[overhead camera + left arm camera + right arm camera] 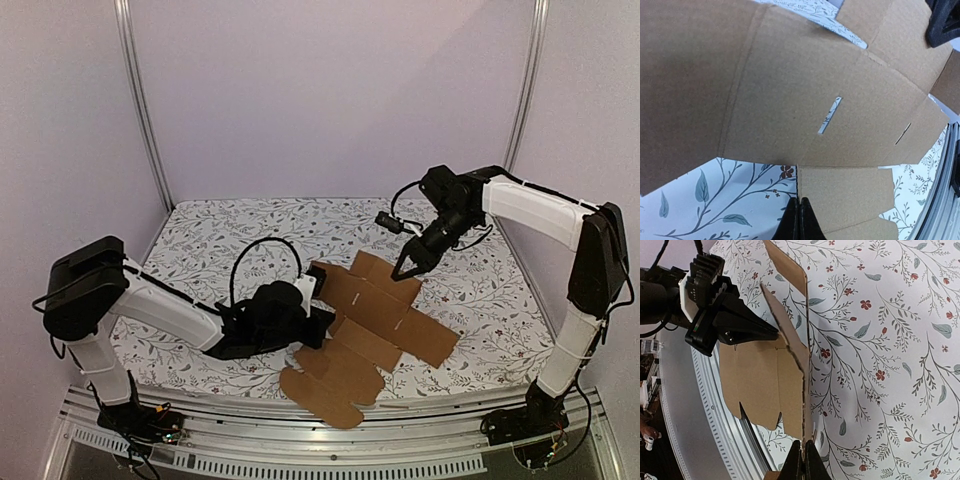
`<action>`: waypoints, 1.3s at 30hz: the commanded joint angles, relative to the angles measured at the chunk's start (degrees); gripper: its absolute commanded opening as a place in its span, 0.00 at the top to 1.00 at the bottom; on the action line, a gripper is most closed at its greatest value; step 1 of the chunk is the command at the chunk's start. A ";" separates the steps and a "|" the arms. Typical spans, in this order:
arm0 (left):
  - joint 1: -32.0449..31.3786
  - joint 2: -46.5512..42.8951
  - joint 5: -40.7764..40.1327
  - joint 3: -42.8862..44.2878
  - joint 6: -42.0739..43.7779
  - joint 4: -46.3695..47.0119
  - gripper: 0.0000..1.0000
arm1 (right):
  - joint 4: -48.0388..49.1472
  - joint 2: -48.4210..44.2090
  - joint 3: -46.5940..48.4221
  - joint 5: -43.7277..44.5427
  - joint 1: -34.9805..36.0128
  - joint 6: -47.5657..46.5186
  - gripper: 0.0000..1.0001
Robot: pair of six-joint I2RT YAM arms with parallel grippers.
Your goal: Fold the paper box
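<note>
The paper box (pixel 372 322) is a flat brown die-cut sheet with creased panels and flaps, lying mid-table and partly lifted. My left gripper (pixel 318 312) is at its left side. In the left wrist view this gripper (pixel 800 204) is shut on the edge of a small flap of the box (pixel 790 90). My right gripper (pixel 402 274) is at the far flap. The right wrist view shows it (pixel 804 446) shut on the thin edge of the box (pixel 760 382), which stands on edge ahead of it. The left gripper (pixel 732 322) shows beyond the sheet.
A floral cloth (pixel 230 235) covers the table. A metal rail (pixel 300 455) runs along the near edge, close under the box's front flaps. Upright frame posts (pixel 145 110) stand at the back corners, with lilac walls behind them.
</note>
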 commanded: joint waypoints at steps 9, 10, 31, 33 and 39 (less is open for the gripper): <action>-5.58 6.86 -5.08 7.79 5.97 -7.33 1.00 | 3.78 3.04 -0.25 7.96 -0.07 3.99 0.88; -5.85 7.27 -5.63 8.28 6.36 -8.05 1.00 | 3.79 3.09 -0.16 8.49 -0.02 3.99 0.85; -0.37 2.96 -9.93 9.10 19.38 -17.84 1.00 | 7.43 4.04 2.25 5.77 1.29 3.96 0.80; 0.84 2.25 -9.63 9.29 20.84 -17.78 1.00 | 7.50 8.52 4.01 3.53 1.29 5.20 0.85; 3.16 2.58 -6.16 10.01 22.69 -16.79 1.00 | 7.69 19.82 8.75 1.48 1.26 8.06 0.92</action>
